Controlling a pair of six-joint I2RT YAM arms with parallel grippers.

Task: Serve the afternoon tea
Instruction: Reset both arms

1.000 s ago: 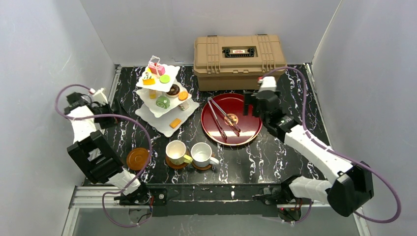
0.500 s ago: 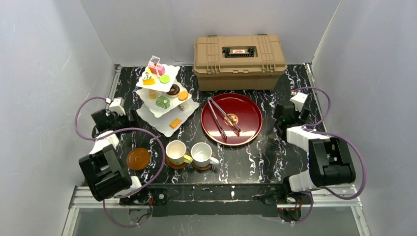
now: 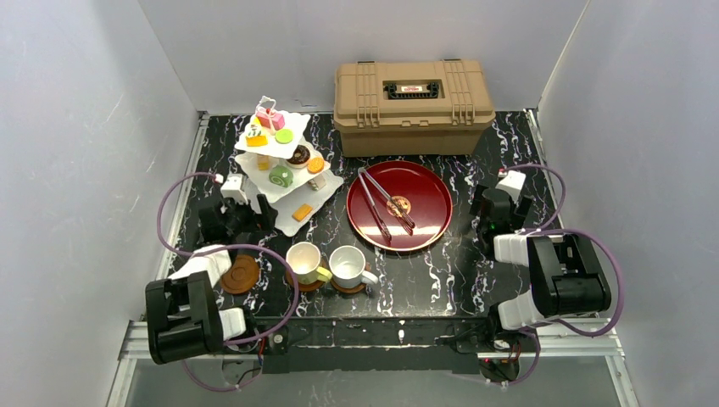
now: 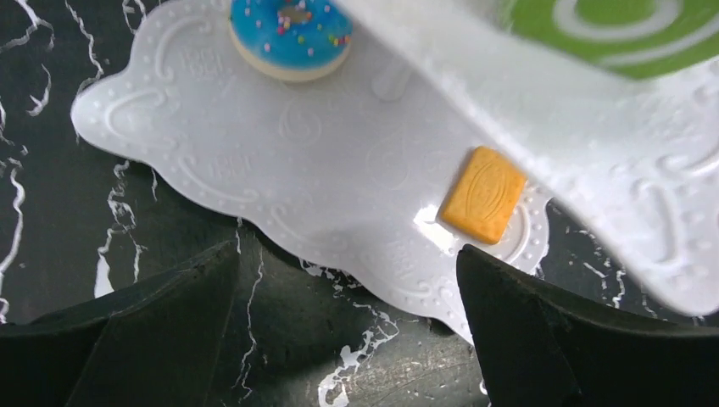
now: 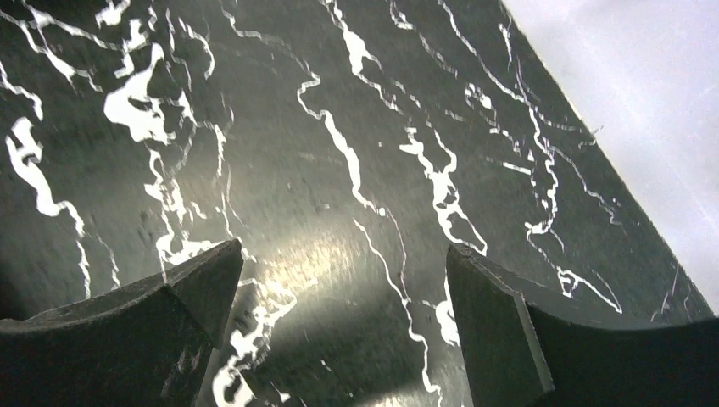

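The white three-tier stand [image 3: 325, 189] stands at the back left and holds several toy pastries. Its bottom tier [image 4: 297, 161] carries a blue donut [image 4: 291, 34] and an orange biscuit [image 4: 484, 194]; a green roll [image 4: 627, 30] lies on the tier above. My left gripper [image 3: 244, 214] is open and empty, low beside the stand's bottom tier. The cream-yellow mug [image 3: 303, 261] and the white mug [image 3: 348, 264] sit on brown coasters at the front centre. A bare brown coaster [image 3: 240, 273] lies left of them. My right gripper [image 3: 496, 214] is open and empty over bare table.
A dark red round tray [image 3: 428, 191] with metal tongs [image 3: 381, 202] and a round gold design lies mid-table. A tan plastic case [image 3: 412, 93] stands at the back. White walls enclose the black marbled table [image 3: 441, 271] on three sides.
My left arm has swung in from the far left towards the stand's base. My right arm has pulled back from the red tray to the right side and folded low.
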